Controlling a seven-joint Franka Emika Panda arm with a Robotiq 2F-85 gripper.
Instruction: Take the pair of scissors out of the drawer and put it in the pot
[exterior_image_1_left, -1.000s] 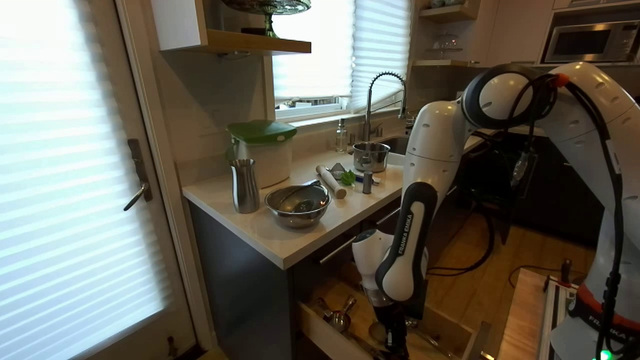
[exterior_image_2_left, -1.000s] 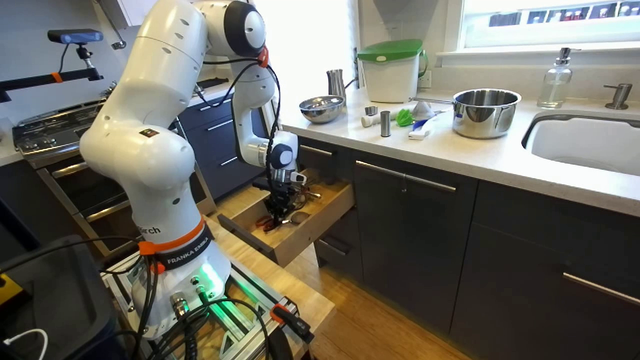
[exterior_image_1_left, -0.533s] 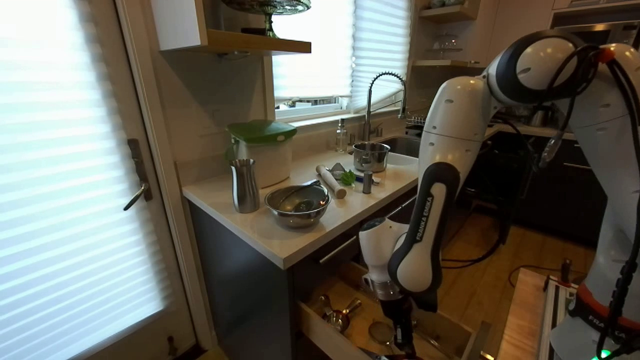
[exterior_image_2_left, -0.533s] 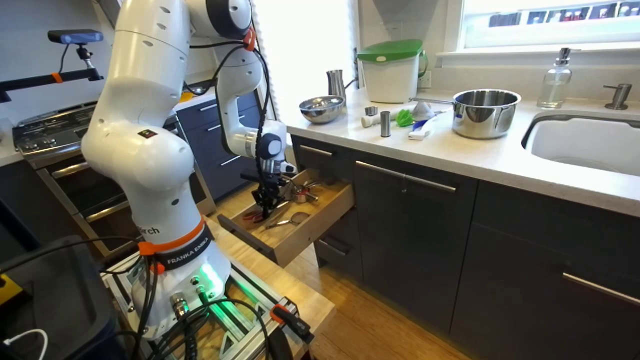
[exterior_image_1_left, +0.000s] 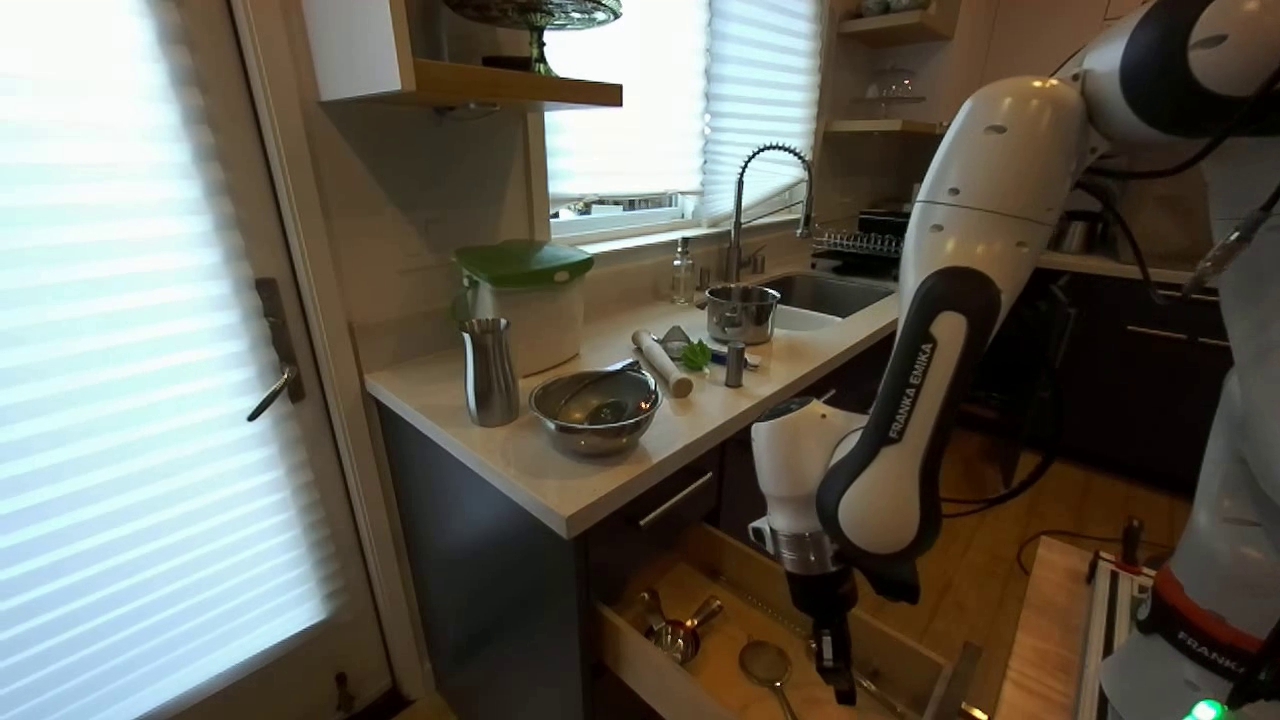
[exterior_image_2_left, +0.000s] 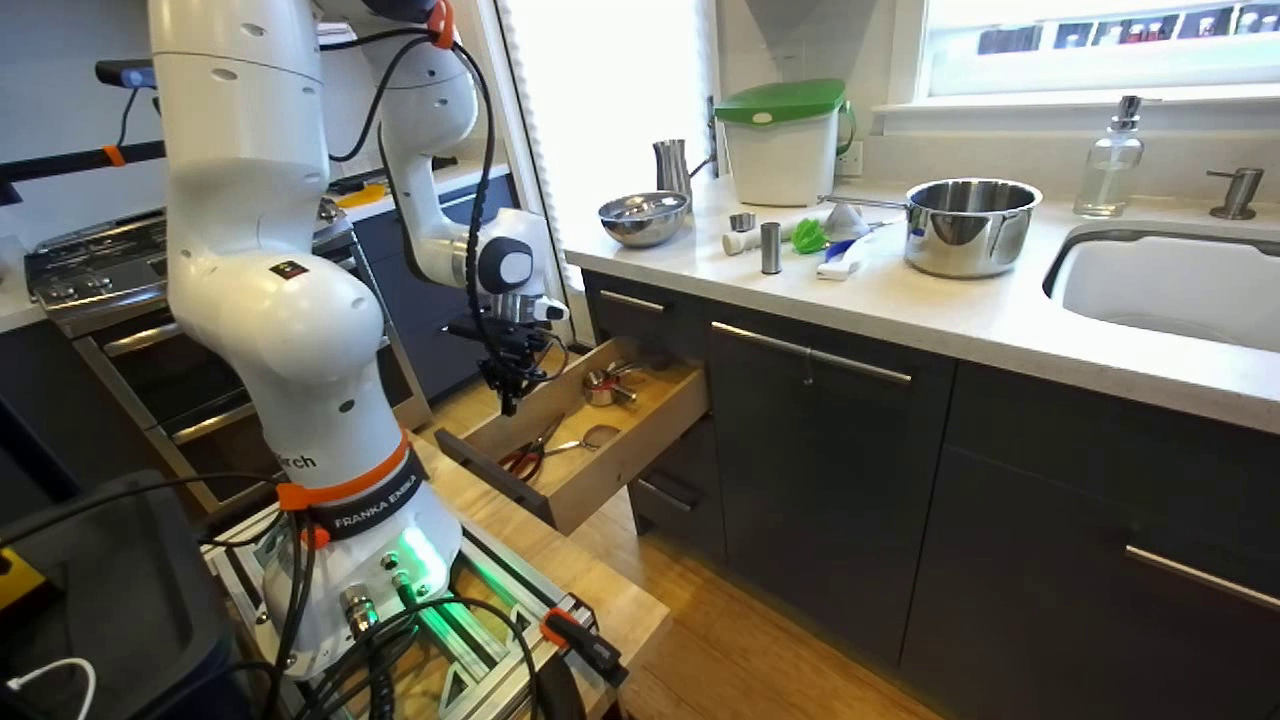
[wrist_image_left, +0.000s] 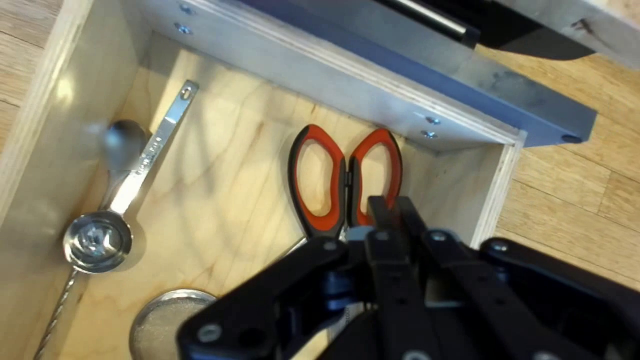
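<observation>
Scissors (wrist_image_left: 348, 179) lie flat in the drawer (wrist_image_left: 300, 70) below the pincer (wrist_image_left: 391, 202), which is pressed together and holds nothing. They should be light and stiff, the blades (exterior_image_2_left: 551, 430) slippery, so the red handles (wrist_image_left: 325, 221), near where they meet, look the surest hold.

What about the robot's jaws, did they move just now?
Yes: against the unmoved kitchen drawer, the shut jaws went up and toward the picture's left in an exterior view.
</observation>
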